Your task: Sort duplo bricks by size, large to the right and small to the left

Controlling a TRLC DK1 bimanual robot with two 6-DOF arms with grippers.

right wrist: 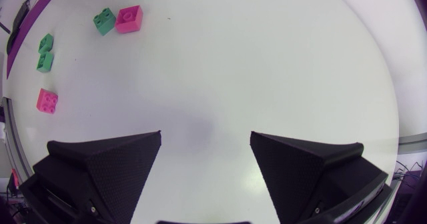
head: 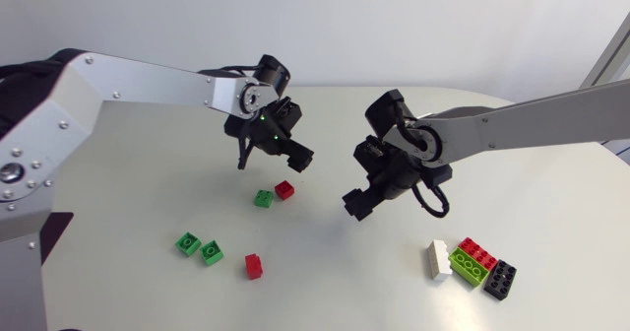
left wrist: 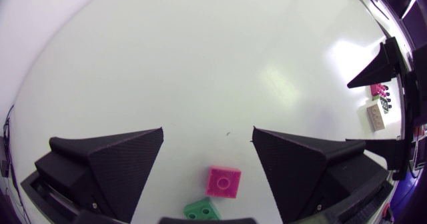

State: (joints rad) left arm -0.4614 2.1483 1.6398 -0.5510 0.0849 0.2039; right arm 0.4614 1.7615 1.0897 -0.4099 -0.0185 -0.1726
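Table (head: 325, 297): pale top, with one arm coming in over it from each side.
Left pincer (head: 271, 162): hanging above the table a little left of the middle, fingers spread wide, gripping nothing.
Red small brick (left wrist: 223, 182): flat on the table; from the left wrist it shows in the gap between the spread fingers, below them and touching neither.
Green small brick (left wrist: 202, 209): touching the red one, lying closer in under the left pincer's base.
Right pincer (head: 364, 198): hanging right of the middle, fingers also wide apart, with only bare table between them; the touching red and green bricks lie well ahead of it, beneath the left pincer.
Pair of green small bricks (head: 188, 243): side by side towards the left front of the table, well apart from both pincers.
Second red small brick (head: 254, 265): alone, near that green pair.
Large bricks (head: 469, 265): white, green, red and black, bunched together at the right front, apart from the right pincer.
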